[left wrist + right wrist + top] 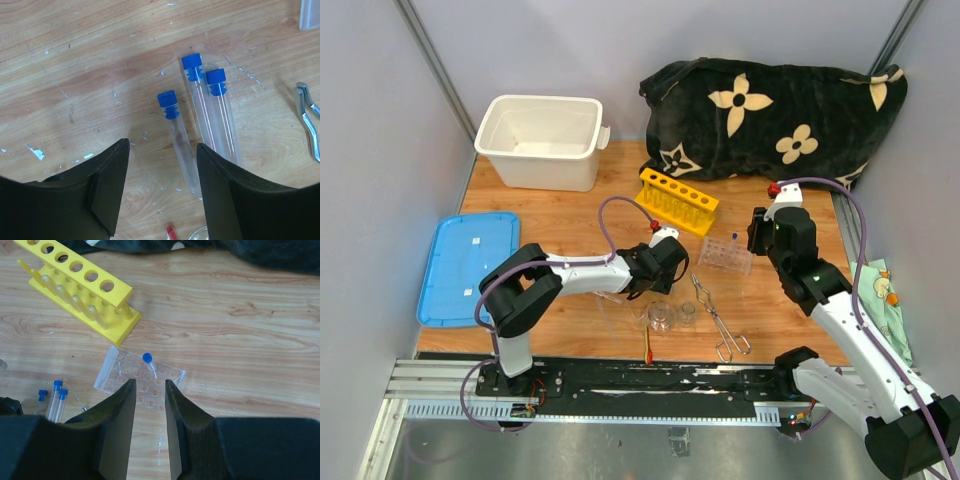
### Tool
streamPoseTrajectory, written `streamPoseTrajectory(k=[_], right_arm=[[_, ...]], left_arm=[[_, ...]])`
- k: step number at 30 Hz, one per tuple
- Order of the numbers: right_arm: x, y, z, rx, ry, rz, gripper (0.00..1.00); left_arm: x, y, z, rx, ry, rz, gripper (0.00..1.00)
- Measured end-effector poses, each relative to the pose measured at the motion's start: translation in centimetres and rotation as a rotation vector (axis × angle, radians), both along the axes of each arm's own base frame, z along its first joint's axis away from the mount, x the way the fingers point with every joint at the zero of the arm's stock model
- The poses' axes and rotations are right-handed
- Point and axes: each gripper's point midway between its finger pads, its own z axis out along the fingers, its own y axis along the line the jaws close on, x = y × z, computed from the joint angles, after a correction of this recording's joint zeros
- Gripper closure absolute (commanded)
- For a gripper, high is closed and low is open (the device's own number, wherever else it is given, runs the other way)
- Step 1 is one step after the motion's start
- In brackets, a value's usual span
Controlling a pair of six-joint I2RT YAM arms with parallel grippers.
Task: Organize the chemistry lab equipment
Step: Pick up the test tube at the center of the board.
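Note:
Three blue-capped clear tubes (200,100) lie side by side on the wooden table; they also show in the right wrist view (55,400). My left gripper (162,145) hangs open and empty just above them (665,262). My right gripper (150,382) is open and empty above the clear plastic rack (120,372), where one blue-capped tube (148,359) stands. The yellow holed rack (678,200) holds several clear tubes. Two small glass beakers (662,317), metal tongs (720,320) and a red-tipped stick (647,345) lie near the front edge.
A white tub (540,140) stands at the back left and a blue tray (468,265) lies at the left edge. The black flowered cloth (770,110) fills the back right. A small patterned cloth (885,295) lies off the table's right edge.

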Motion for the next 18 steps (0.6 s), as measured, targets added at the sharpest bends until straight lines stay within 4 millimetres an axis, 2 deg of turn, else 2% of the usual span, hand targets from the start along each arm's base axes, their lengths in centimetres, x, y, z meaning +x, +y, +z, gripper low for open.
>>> streamPoseTrajectory(k=[3,7,18], right_arm=[[0.00,0.00,0.00,0.000,0.000,0.000,0.69],[0.00,0.01,0.00,0.000,0.000,0.000,0.69],[0.03,0.25,-0.24,0.002,0.009,0.011,0.69]], left_arm=[[-0.08,0.01,-0.33,0.003,0.008,-0.001,0.46],[-0.07,-0.27,-0.34,-0.005,0.014,-0.001,0.61],[-0.24,-0.47,-0.18,-0.011,0.023,-0.016,0.90]])
